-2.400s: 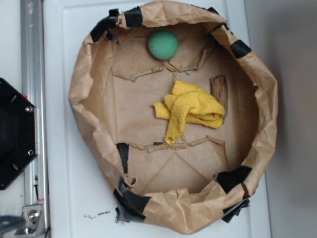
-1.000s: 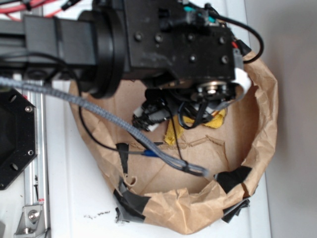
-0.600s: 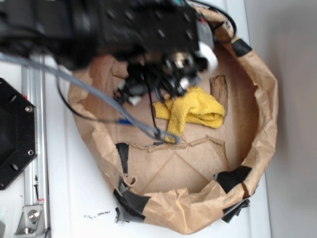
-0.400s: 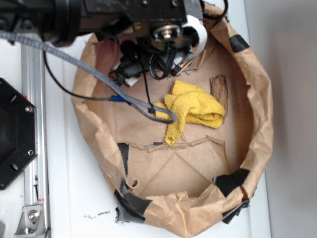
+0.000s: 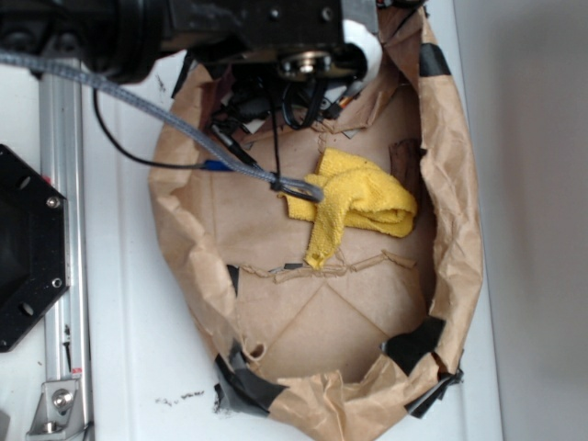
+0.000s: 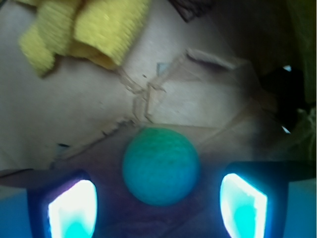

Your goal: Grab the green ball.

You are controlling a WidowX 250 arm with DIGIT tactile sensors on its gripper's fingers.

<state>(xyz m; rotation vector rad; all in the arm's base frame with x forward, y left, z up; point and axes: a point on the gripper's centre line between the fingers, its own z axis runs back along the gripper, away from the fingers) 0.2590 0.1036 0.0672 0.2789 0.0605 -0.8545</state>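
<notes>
While the black arm (image 5: 184, 28) reaches in from the upper left of the exterior view and lies across the top rim of the paper bag (image 5: 450, 230), its wrist and a tangle of wires hang over the far inside corner of the bag; a grey braided cable (image 5: 138, 96) runs from the left edge down to the middle, ending just beside the yellow cloth (image 5: 354, 204); at the far left a black plate (image 5: 28, 248) and a metal rail (image 5: 62, 230) sit on the white surface (image 5: 129, 367); the bag is rolled down into a low brown wall patched with black tape (image 5: 409, 342), and its right side is pushed inward, standing steep; a dark scrap (image 5: 404, 156) shows at the right of the cloth, against that wall.

From the wrist view, going left to right: the left finger (image 6: 67, 206) glows pale blue at the lower left; the green ball (image 6: 161, 166) rests on the brown paper floor between the two fingers, a dimpled teal sphere, with a clear gap on each side; the right finger (image 6: 242, 203) glows at the lower right; so the hand (image 6: 156, 206) is spread wide and touches nothing, the ball lying within its span; the cloth lies well beyond the ball, at the upper left of this view; torn paper seams cross the floor between them; in the exterior view the ball is hidden under the arm.
</notes>
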